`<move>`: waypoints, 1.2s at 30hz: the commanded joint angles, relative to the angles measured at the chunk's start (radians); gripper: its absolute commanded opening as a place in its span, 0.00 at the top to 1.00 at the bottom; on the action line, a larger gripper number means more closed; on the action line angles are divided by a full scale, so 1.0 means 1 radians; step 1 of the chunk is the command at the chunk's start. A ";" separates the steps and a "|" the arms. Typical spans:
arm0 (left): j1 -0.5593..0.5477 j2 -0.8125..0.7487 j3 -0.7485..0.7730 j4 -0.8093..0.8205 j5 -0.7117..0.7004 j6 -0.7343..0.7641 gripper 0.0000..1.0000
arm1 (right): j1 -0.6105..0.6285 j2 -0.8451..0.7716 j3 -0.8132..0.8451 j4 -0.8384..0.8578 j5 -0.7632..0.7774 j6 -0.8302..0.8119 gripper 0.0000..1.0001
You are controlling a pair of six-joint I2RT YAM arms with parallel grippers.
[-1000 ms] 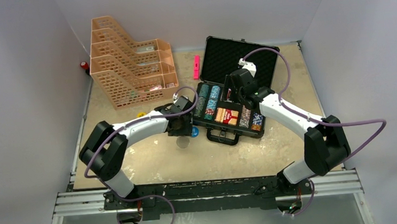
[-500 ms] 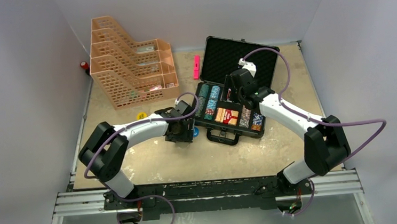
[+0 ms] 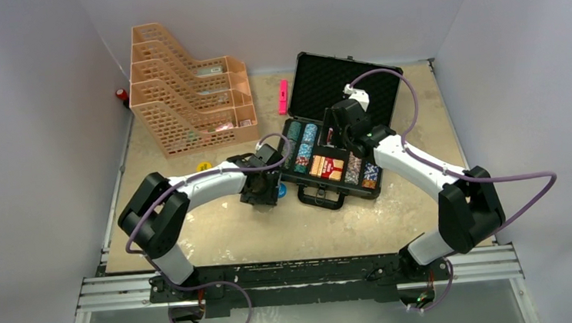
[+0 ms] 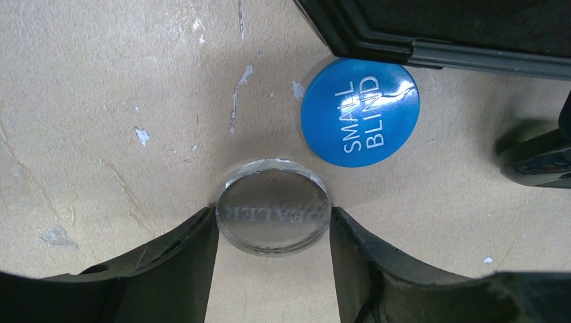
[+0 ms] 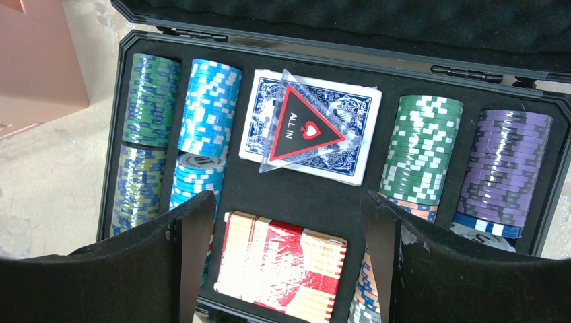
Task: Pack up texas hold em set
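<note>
Scuffed beige bench: the left tool is now down over the clear dealer button, which it stood beside a second ago.
Its fingers press on both edges of the disc, which lies flat between them, so a pick-up looks underway. Just past the fingertips, the blue small-blind button sits against the open case. The right tool hangs spread and empty above the chip stacks.

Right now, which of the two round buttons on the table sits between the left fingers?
The clear dealer button, pinched at its edges by the left fingers; the blue small blind button lies beyond them, beside the case.
</note>
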 commanded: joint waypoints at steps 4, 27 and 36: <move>-0.004 -0.056 0.054 -0.016 -0.082 0.043 0.65 | -0.003 -0.070 -0.006 0.021 0.024 0.010 0.19; -0.125 0.147 0.513 0.222 0.169 -0.038 0.65 | -0.176 -0.404 -0.240 -0.001 0.217 0.258 0.17; -0.172 0.322 0.656 0.127 0.063 -0.009 0.65 | -0.207 -0.489 -0.290 0.032 0.205 0.267 0.17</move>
